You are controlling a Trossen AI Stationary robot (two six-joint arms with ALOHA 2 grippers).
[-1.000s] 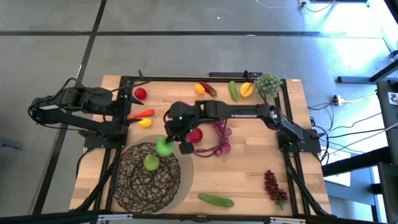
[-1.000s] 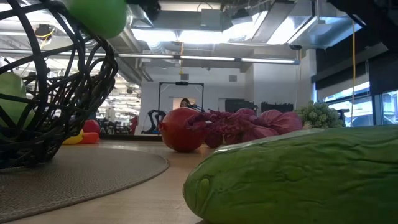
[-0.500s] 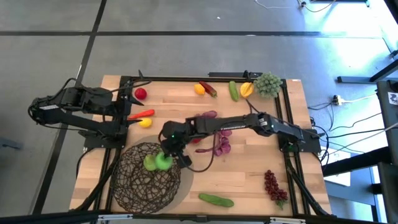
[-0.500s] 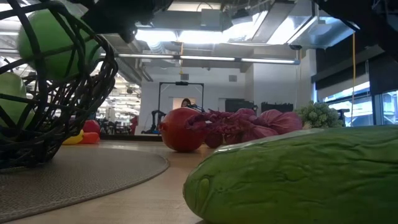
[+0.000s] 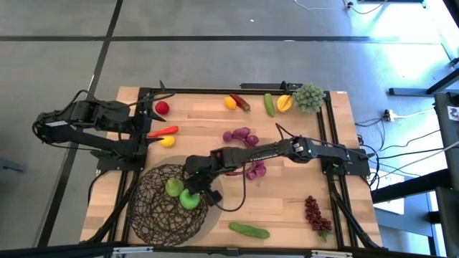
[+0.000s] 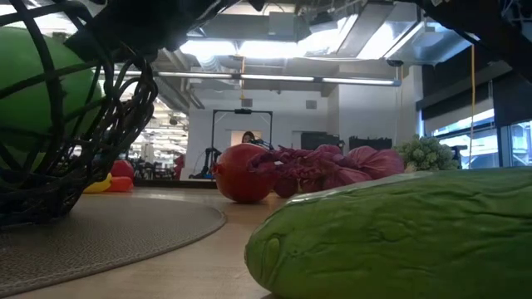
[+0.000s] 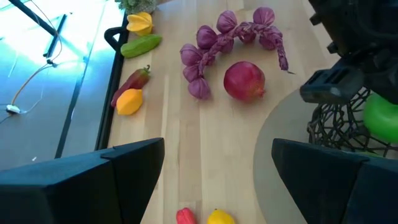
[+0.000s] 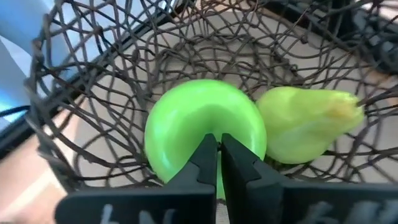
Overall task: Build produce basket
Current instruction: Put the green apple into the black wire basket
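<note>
We see the green apple point(image 8: 205, 152) low inside the basket point(image 5: 154, 215), near its right side, with the right gripper point(image 8: 217, 157) over it, fingers pressed together on its top; being round, it shows no long axis. A pale green pear point(image 8: 308, 123) lies touching it, its length running across the basket's floor. The basket stands on a grey mat point(image 5: 213, 213) at the table's front left corner, its rim close to the front edge. Behind it, bare wood lies open between the mat and the red onion string point(image 7: 230, 37) and pomegranate point(image 7: 244, 81). A cucumber point(image 5: 249, 230) lies along the front edge. The left gripper point(image 7: 214, 171) waits spread wide at the table's left side.
</note>
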